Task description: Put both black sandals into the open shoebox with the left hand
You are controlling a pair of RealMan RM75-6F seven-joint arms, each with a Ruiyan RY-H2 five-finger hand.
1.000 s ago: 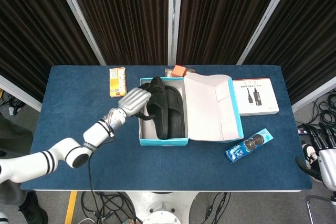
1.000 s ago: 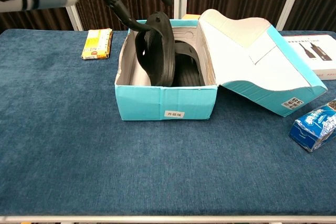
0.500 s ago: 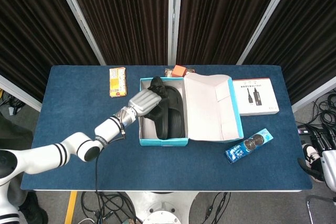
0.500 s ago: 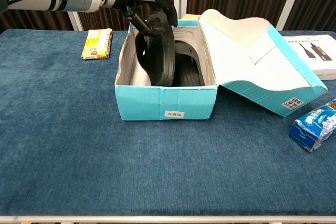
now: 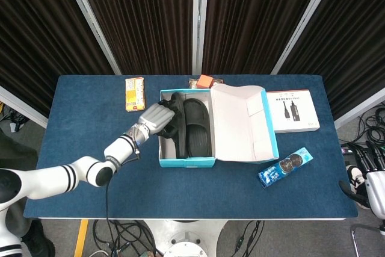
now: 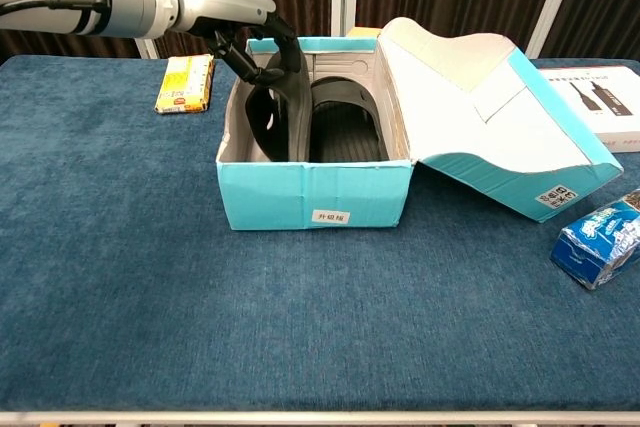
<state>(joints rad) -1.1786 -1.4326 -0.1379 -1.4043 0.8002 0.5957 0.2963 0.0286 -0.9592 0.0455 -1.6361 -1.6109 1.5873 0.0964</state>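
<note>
In the head view, the left arm reaches from the lower left corner across the blue table up toward the open shoebox. The left hand sits over the box's left wall, its fingers curled down inside onto a black sandal that stands on its edge against that wall. A second black sandal lies flat in the box, sole down, just beside the first. The box's lid is folded open to the right. The right hand shows at the lower right edge, beside the table.

In the chest view, the left arm enters from the upper left, forearm nearly level, and the left hand dips over the box's rear left corner. Its dark fingers clamp the upright sandal near its top, with the sandal tilted slightly against the left wall. The flat sandal fills the right half of the box.
</note>
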